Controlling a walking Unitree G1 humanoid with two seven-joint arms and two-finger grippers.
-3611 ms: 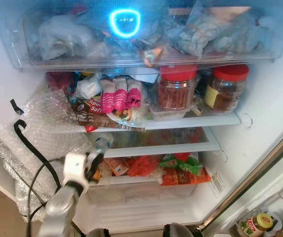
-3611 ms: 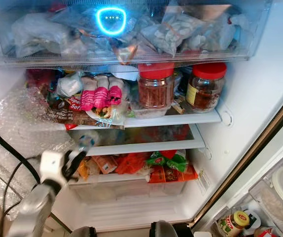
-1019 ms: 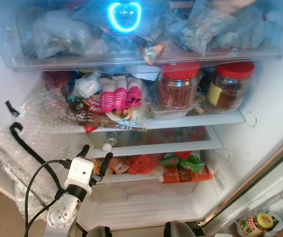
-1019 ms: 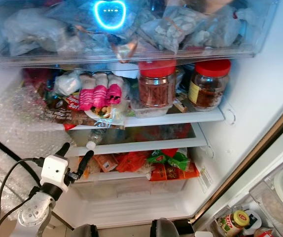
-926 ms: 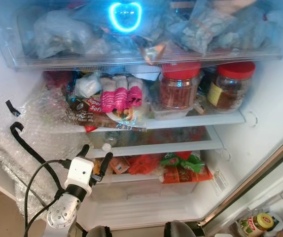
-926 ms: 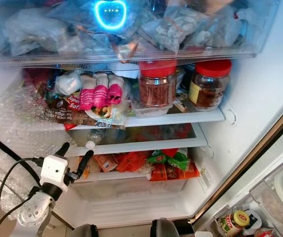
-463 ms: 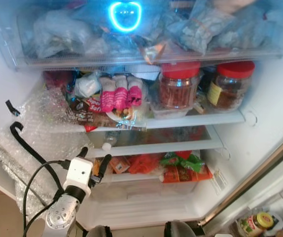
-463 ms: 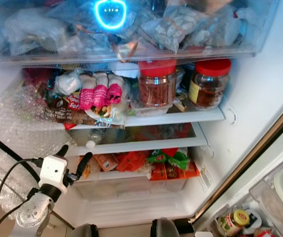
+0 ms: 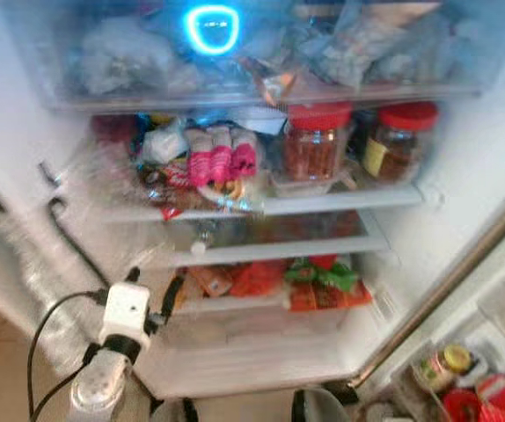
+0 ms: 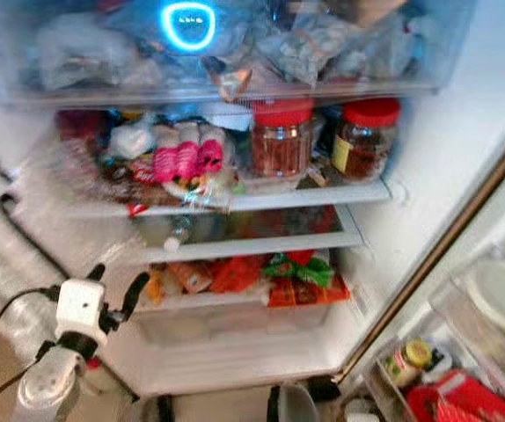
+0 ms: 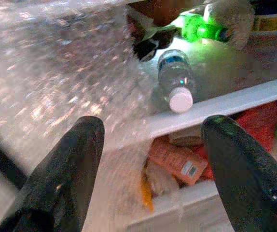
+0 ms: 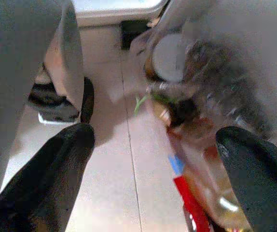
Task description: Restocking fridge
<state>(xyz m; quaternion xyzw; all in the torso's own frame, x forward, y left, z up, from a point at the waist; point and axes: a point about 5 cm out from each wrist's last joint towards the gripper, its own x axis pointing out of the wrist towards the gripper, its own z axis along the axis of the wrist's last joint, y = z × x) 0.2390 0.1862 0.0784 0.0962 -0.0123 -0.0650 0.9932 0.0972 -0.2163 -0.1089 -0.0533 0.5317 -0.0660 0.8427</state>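
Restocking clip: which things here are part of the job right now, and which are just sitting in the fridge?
Part of the job:
- water bottle lying on the middle shelf
- left gripper, jaws open, in front of that shelf

Just sitting there:
- two red-lidded jars
- pink packets
- bubble wrap at the fridge's left side
- green and orange packets lower down

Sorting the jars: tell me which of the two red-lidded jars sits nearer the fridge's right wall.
The smaller red-lidded jar with the yellow label, at the right end of the shelf. The taller jar stands left of it, toward the middle.
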